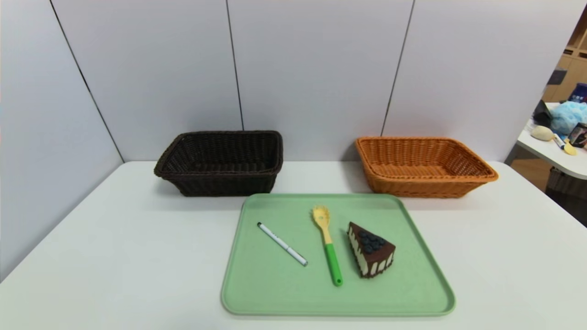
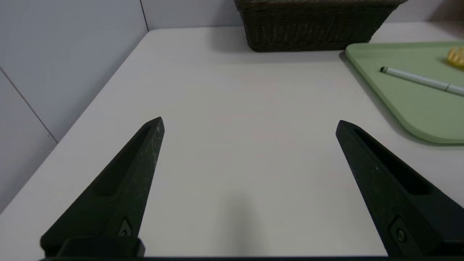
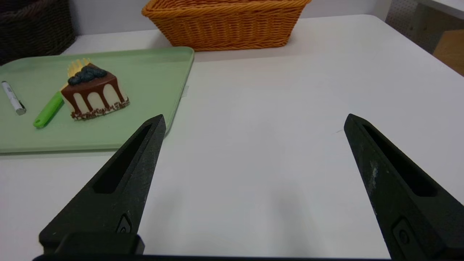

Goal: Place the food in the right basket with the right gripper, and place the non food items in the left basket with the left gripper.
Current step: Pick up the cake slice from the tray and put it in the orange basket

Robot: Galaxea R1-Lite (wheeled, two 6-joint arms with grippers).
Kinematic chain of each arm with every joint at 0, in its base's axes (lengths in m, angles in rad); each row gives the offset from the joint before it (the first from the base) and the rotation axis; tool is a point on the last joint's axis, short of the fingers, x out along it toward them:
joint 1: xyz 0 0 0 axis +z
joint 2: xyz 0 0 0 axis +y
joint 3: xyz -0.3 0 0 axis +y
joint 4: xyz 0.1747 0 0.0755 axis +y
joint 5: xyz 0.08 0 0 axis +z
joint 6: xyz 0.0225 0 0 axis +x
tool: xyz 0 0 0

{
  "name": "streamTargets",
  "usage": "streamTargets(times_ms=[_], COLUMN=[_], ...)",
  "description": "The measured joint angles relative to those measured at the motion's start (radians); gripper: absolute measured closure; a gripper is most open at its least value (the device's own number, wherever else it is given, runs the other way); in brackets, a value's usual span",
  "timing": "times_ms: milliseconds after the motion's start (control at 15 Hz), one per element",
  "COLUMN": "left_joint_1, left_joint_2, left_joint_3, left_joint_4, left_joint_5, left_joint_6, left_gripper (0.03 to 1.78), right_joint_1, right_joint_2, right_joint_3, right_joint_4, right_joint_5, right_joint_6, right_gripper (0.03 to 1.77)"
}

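A toy cake slice (image 1: 370,250) (image 3: 93,92) with chocolate top and blueberries lies on the green tray (image 1: 412,293). Beside it lie a yellow spatula with a green handle (image 1: 328,245) (image 3: 49,109) and a white pen (image 1: 282,244) (image 2: 420,80) (image 3: 12,102). The dark brown left basket (image 1: 222,162) (image 2: 311,25) and the orange-tan right basket (image 1: 422,166) (image 3: 226,23) stand behind the tray, both empty as far as shows. My left gripper (image 2: 249,123) hangs open over bare table left of the tray. My right gripper (image 3: 255,120) hangs open over bare table right of the tray. Neither arm shows in the head view.
Grey wall panels close off the back and the left side of the white table (image 1: 114,238). Another table with clutter (image 1: 562,133) stands off to the far right.
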Motion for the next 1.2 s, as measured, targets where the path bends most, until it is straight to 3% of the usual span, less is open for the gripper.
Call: streamTargets(times_ms=[133,400,667,867,1200], left_joint_1=[0.0,0.001,0.004,0.018,0.032], left_joint_2=[0.003,0.108,0.35,0.559,0.874], left_joint_3=[-0.127,-0.423,-0.714,-0.916,-1.098], left_joint_4=[0.073,0.222,0.238,0.242,0.24], left_joint_5=[-0.004,-0.007,-0.007,-0.003,-0.007], left_joint_6=[0.003,0.006,0.008,0.012,0.022], left_gripper=[0.12,0.12,0.12,0.12,0.12], right_joint_1=[0.0,0.016,0.023,0.024,0.031], right_joint_2=[0.021,0.173,0.401,0.587,0.914], right_joint_3=[-0.111,-0.482,-0.825,-1.034,-1.344], right_joint_4=[0.036,0.17,0.239,0.25,0.264], right_joint_5=[0.004,0.038,0.095,0.11,0.159], right_joint_6=[0.014,0.001,-0.043,-0.069,-0.097], right_gripper=[0.1,0.1,0.1,0.1,0.1])
